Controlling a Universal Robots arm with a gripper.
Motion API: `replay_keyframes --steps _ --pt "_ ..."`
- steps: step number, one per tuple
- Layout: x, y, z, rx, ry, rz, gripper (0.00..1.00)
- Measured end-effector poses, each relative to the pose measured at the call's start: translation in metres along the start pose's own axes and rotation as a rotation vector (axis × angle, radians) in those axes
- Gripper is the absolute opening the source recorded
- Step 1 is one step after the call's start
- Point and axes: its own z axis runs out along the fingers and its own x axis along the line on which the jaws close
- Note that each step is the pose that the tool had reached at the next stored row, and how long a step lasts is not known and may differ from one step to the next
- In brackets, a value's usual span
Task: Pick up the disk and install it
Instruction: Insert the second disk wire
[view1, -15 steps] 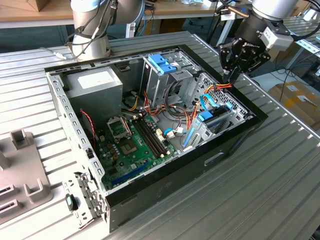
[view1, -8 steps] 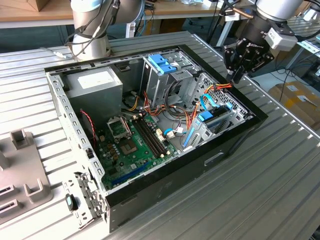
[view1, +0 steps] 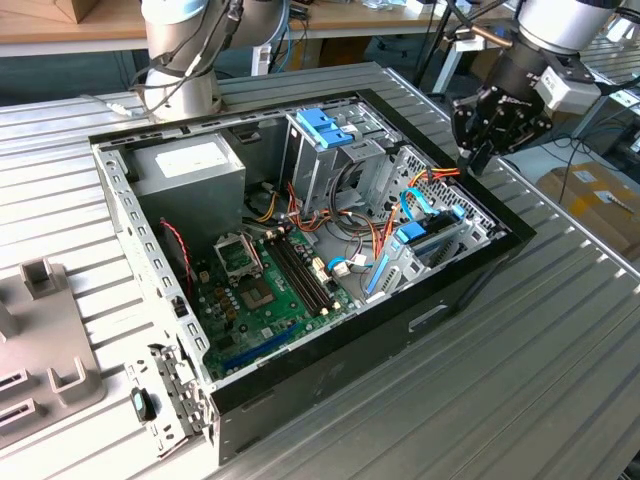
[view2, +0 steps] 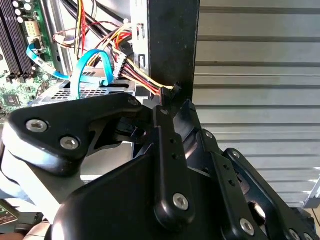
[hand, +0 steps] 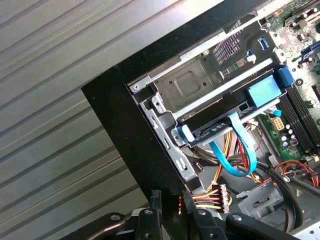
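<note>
The disk (view1: 432, 238) sits in the drive bay at the front corner of the open computer case (view1: 470, 275), on the exterior view's right. Its light-blue carrier rail (hand: 185, 133) and dark edge show under the metal bay plate in the first wrist view, with a blue data cable (hand: 235, 160) looping from it. My gripper (view1: 477, 160) hovers just outside the case's wall beside that bay, a little above it, part open with nothing held. In both wrist views the gripper (view2: 175, 102) (hand: 172, 207) is near the black case wall and the bundle of coloured power wires (hand: 212, 192).
Inside the case are the motherboard (view1: 265, 285), a grey power supply (view1: 190, 165) and a metal drive cage topped by a blue bracket (view1: 322, 125). A second robot base (view1: 180, 50) stands behind the case. Grey fixtures (view1: 45, 330) lie at the exterior view's left. Ribbed metal table (view1: 540, 360) surrounds the case.
</note>
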Motion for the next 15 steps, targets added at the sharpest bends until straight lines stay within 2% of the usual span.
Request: replay_keyframes --steps 11,12,14,15 --pt "-0.0004 -0.0006 0.0017 -0.0001 0.0 0.0 0.3" --pt "-0.0005 -0.0006 0.0017 -0.0001 -0.0001 0.0 0.28" --pt "-0.0005 -0.0007 0.0017 -0.0002 0.0 0.0 0.16" --pt "-0.0005 -0.0007 0.0017 -0.0001 0.0 0.0 0.16"
